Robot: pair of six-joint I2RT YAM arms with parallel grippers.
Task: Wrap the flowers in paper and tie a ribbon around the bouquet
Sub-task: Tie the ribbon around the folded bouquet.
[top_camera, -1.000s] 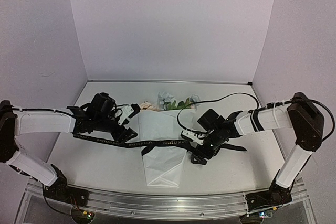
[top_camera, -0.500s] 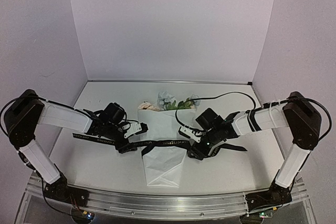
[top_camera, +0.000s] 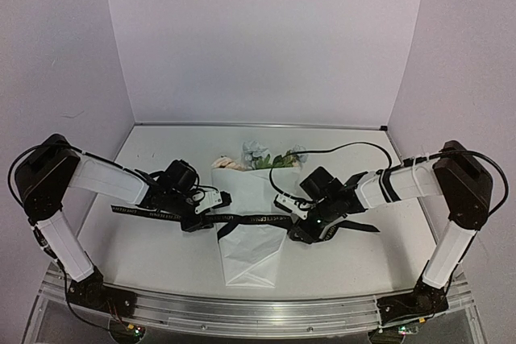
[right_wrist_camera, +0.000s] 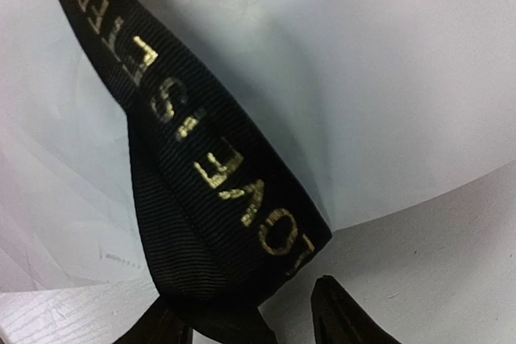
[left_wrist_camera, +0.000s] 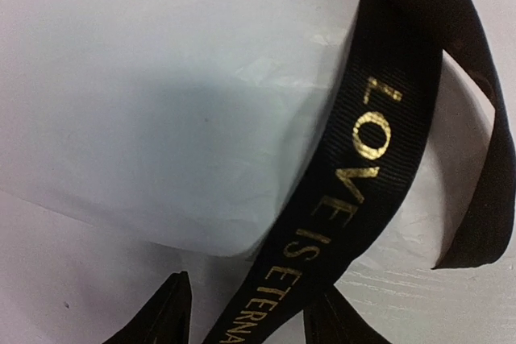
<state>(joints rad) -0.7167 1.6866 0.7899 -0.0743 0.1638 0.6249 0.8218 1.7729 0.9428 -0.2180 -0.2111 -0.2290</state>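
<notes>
The bouquet lies in the middle of the table as a white paper (top_camera: pixel 250 239) cone, with the flowers (top_camera: pixel 256 155) at its far, wide end. The black ribbon (top_camera: pixel 250 220), with gold lettering, crosses the cone. My left gripper (top_camera: pixel 211 209) sits low at the cone's left edge. In the left wrist view the ribbon (left_wrist_camera: pixel 363 167) runs between its fingers (left_wrist_camera: pixel 165 321), which stand apart with a gap on one side. My right gripper (top_camera: pixel 292 217) sits at the cone's right edge. A fold of ribbon (right_wrist_camera: pixel 210 191) lies between its fingers (right_wrist_camera: pixel 343 316), with table showing beside it.
The ribbon's loose ends trail over the table (top_camera: pixel 161 259) to the left (top_camera: pixel 133 210) and right (top_camera: pixel 363 226). A black cable (top_camera: pixel 339 148) arcs above the right arm. Purple walls close in the back and both sides.
The left arm has swung in and down towards the cone's left edge. The right gripper shifted slightly left. Both grippers' fingers have narrowed around the ribbon.
</notes>
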